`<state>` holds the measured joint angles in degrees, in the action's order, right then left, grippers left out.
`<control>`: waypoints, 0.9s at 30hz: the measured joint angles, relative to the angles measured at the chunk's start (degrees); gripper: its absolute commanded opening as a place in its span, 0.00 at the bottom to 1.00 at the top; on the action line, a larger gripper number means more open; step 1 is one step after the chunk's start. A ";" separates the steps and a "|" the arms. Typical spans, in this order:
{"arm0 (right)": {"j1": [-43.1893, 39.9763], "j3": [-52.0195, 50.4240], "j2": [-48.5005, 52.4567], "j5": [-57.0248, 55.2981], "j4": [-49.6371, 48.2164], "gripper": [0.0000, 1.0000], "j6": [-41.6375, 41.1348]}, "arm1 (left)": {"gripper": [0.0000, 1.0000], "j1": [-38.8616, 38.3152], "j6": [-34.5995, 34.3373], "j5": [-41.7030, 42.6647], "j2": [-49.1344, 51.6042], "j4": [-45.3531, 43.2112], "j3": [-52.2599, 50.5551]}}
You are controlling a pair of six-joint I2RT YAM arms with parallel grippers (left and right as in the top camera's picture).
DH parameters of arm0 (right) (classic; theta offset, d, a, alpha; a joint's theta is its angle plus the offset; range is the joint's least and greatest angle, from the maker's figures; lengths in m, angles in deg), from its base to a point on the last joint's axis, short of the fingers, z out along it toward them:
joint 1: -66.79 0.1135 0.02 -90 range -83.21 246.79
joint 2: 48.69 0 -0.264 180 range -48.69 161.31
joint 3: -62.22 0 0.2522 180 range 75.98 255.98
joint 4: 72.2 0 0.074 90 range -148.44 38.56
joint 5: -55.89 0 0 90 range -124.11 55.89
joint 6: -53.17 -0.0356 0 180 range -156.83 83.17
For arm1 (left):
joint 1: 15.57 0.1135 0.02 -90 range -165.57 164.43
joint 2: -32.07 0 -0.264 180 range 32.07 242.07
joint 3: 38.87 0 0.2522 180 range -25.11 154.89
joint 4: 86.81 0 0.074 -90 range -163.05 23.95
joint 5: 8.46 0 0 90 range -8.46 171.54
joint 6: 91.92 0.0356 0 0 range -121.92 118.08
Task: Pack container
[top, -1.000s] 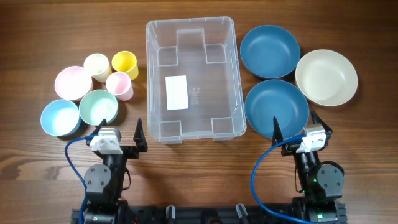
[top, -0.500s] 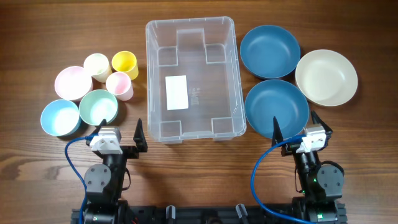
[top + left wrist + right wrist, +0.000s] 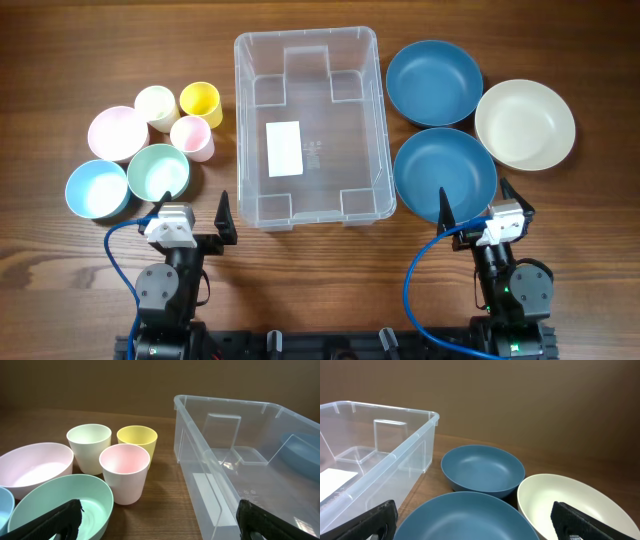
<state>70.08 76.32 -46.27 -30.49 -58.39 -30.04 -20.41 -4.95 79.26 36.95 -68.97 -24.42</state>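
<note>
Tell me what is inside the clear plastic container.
The container holds only a white label on its bottom; nothing else is in it. The overhead view shows the whole floor; only the patch beneath the label is covered.

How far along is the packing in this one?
Done: nothing; the container holds only its white label. In hand: nothing; the left gripper and right gripper are open and empty. Left: everything; the cups and small bowls sit on the table left of it, the blue bowls and cream bowl right of it.
</note>
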 measured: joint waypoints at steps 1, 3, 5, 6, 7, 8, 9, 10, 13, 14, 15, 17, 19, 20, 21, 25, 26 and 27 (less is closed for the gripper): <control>0.00 0.00 0.00 0.00 0.00 1.00 0.00 | 1.00 0.00 0.00 0.00 0.00 0.00 0.00; 0.00 0.00 0.00 0.00 0.00 1.00 0.00 | 1.00 0.00 0.00 0.00 0.00 0.00 0.00; 0.00 0.00 0.00 0.00 0.00 1.00 0.00 | 1.00 0.00 0.00 0.00 0.00 0.00 0.00; 0.00 0.00 0.00 0.00 0.00 1.00 0.00 | 1.00 -0.02 0.00 0.00 0.00 0.00 0.00; 0.00 0.00 0.00 0.00 0.00 1.00 0.00 | 1.00 0.00 0.00 0.00 0.00 0.00 0.00; 0.00 0.00 0.00 0.00 0.00 1.00 0.00 | 1.00 0.00 0.00 0.00 0.00 0.00 0.00; 0.00 0.00 0.00 0.00 0.00 1.00 0.00 | 0.99 0.00 0.00 0.00 0.00 0.00 0.00; 0.00 0.00 0.00 0.00 0.00 1.00 0.00 | 1.00 0.00 0.00 0.00 0.00 0.00 0.00; 0.00 0.00 0.00 0.00 0.00 1.00 0.00 | 1.00 0.00 0.00 0.00 0.00 0.00 0.00; 0.00 0.00 0.00 0.00 0.00 1.00 0.00 | 1.00 0.00 0.00 0.00 0.00 0.00 0.00; 0.00 0.00 0.00 0.00 0.00 1.00 0.00 | 1.00 0.00 0.00 0.00 0.00 0.00 0.00; 0.00 0.00 0.00 0.00 0.00 1.00 0.00 | 1.00 0.00 0.00 0.00 0.00 0.00 0.00; 0.00 0.00 0.00 -0.07 -0.74 1.00 1.20 | 1.00 0.00 0.00 0.00 0.00 0.00 0.00; 0.00 0.00 0.00 -0.07 -1.51 1.00 1.97 | 1.00 -0.02 0.00 0.00 0.00 -0.02 0.00; 0.00 0.00 0.00 -0.04 -2.36 1.00 2.58 | 1.00 0.00 0.00 0.00 0.00 -0.02 0.00; 0.00 0.00 0.00 -0.17 -2.69 1.00 5.11 | 1.00 -0.02 0.00 0.00 0.00 -0.02 0.00; 0.00 0.00 0.00 -0.22 -2.95 1.00 5.81 | 1.00 0.00 0.00 0.00 0.00 -0.02 0.00; 0.00 0.00 0.07 -0.20 -3.91 1.00 6.60 | 1.00 0.00 0.00 0.00 0.00 -0.02 0.00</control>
<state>70.08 76.32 -46.21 -30.69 -62.30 -23.44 -20.41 -4.95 79.26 36.95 -68.99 -24.42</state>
